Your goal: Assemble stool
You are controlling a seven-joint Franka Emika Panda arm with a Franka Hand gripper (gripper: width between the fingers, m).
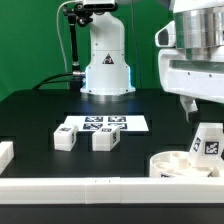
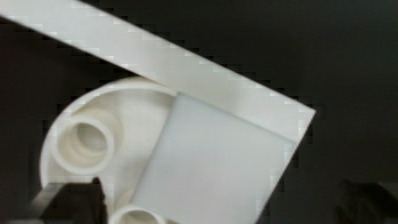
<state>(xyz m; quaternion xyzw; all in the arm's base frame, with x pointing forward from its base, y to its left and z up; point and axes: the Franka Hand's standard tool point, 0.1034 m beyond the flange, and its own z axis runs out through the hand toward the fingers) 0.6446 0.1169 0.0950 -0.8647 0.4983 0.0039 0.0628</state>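
The round white stool seat [image 1: 178, 165] lies at the exterior view's right, near the front bar, with its socketed side up. One blocky white leg [image 1: 210, 140] with a black-and-white tag stands upright in it. My gripper [image 1: 203, 112] hangs just above that leg, with one dark finger [image 1: 189, 106] showing. In the wrist view the leg [image 2: 214, 160] appears between the jaws of my gripper [image 2: 214, 208]. A dark finger [image 2: 68, 200] stands off its side, and a strip of the seat [image 2: 89, 140] shows between them. The gripper is open. Two more legs [image 1: 65, 137] [image 1: 104, 140] lie loose mid-table.
The marker board [image 1: 100, 124] lies flat behind the two loose legs. A long white border bar [image 1: 90, 190] runs along the front edge, and a short piece [image 1: 5, 153] sits at the exterior view's left. The arm's base [image 1: 105, 60] stands at the back.
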